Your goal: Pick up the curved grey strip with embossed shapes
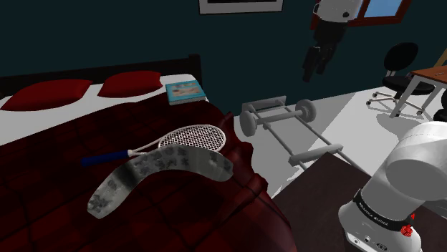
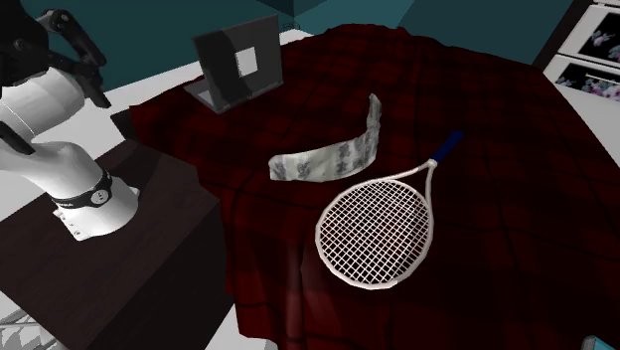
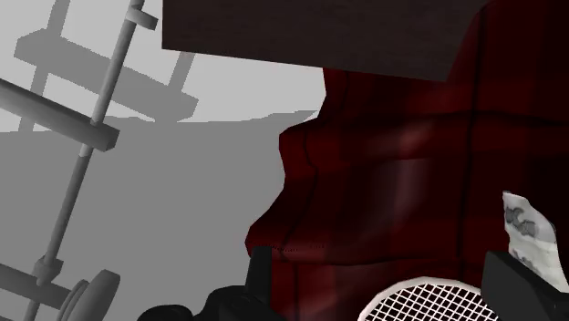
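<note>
The curved grey strip with darker embossed shapes stands on its long edge on the dark red plaid blanket, near the bed's edge closest to the stand. In the second exterior view the strip arcs just beyond the racket's head. My gripper hangs high above the floor, well away from the strip toward the shoulder view's right. In the wrist view its two black fingers stand wide apart with nothing between them. One end of the strip shows beside the other finger.
A white tennis racket with a blue handle lies right next to the strip. Two red pillows and a book sit at the bed's head. A grey wheeled frame stands on the floor between bed and dark stand. An office chair stands farther back.
</note>
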Tool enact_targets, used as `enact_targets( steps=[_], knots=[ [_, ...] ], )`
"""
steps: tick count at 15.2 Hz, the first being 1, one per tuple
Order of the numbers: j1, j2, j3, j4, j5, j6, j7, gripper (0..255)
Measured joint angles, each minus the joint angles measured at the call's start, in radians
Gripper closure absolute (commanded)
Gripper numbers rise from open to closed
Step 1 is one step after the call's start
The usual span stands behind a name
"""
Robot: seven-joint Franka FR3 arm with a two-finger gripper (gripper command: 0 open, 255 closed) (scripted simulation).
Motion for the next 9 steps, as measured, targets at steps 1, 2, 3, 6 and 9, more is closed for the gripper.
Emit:
enact_targets(
  steps=[1,2,3,6,9],
  knots=[
    [0.0,0.0,0.0,0.0,0.0,0.0,0.0,0],
    [0.007,0.011,0.006,0.0,0.005,0.011,0.001,0],
    [0.015,0.038,0.009,0.002,0.01,0.033,-0.004,0],
    [0.046,0.11,0.029,0.008,0.029,0.097,-0.014,0],
    [0.078,0.199,0.049,0.029,0.048,0.162,-0.029,0]
  ],
)
